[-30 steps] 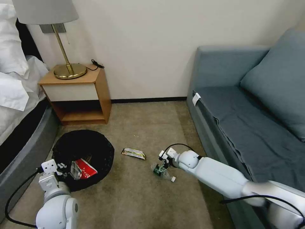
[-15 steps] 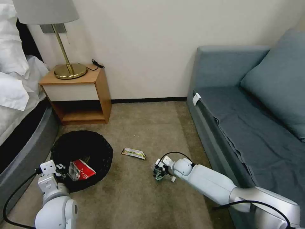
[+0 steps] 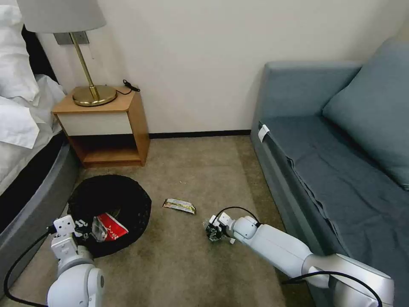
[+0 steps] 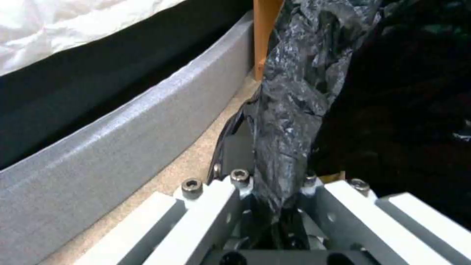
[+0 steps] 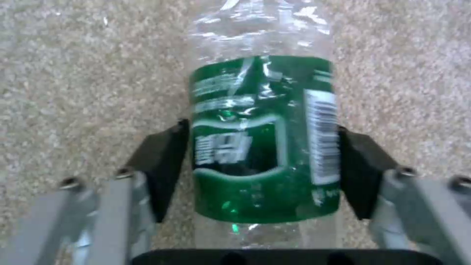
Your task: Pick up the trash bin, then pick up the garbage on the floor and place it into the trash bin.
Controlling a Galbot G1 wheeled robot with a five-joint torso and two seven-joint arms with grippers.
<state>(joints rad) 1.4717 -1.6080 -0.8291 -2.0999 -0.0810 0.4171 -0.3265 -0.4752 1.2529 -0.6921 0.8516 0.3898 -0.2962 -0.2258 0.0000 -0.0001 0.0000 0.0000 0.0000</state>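
Right hand [image 5: 260, 169] grips one bottle [image 5: 262, 140]; left hand [image 4: 275, 206] clamps one bin [image 3: 128, 192]; one wrapper [image 3: 179, 206] lies loose.

Between the right gripper's [image 5: 260, 169] pads the clear bottle [image 5: 262, 136] runs past the frame edge, its cap unseen, while the black bag [image 4: 294, 103] hides the trash bin's [image 3: 108, 213] dark wall from the left gripper [image 4: 275, 206].

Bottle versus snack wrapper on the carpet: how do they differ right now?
The bottle is clear, rounded, with a green label; the snack wrapper is flat and silvery-gold. The bottle sits between the right gripper's fingers, which touch its sides; the snack wrapper lies untouched, closer to the trash bin. Both are on the carpet, outside the bin.
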